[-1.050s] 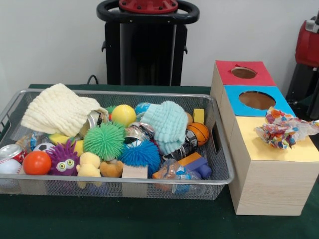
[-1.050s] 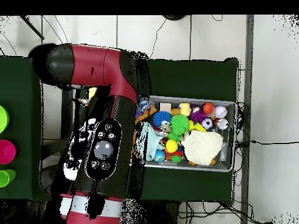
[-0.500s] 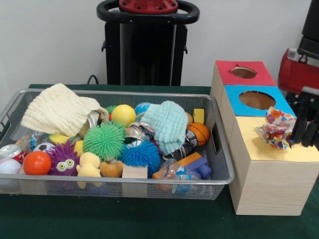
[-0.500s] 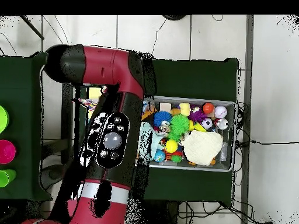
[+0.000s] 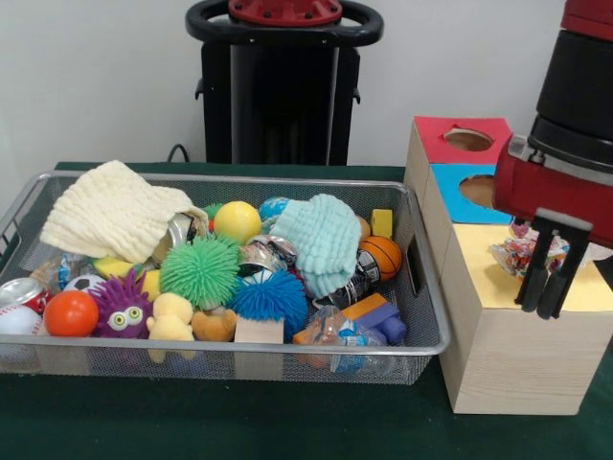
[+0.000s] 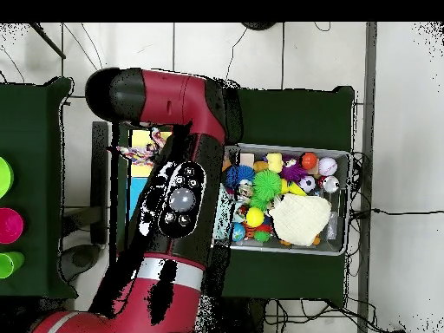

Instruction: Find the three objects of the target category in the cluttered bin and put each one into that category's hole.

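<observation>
Your black two-fingered gripper (image 5: 546,292) hangs over the yellow section of the wooden sorting box (image 5: 498,359), fingers close together and empty. Just behind it lies the crumpled multicoloured wrapper (image 5: 512,255). The wire mesh bin (image 5: 426,307) sits alongside, full of toys.

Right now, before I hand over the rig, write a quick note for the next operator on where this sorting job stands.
Gripper: empty, hanging over the yellow top of the wooden sorting box, beside the crumpled colourful wrapper lying there.
Silver wire mesh bin: full of balls, cloths, cans and toys.
Red-topped hole: free. Blue-topped hole: partly behind the arm.
Done: nothing visibly dropped in.
Left: wrapper not yet in a hole; other targets to find in the bin.
</observation>
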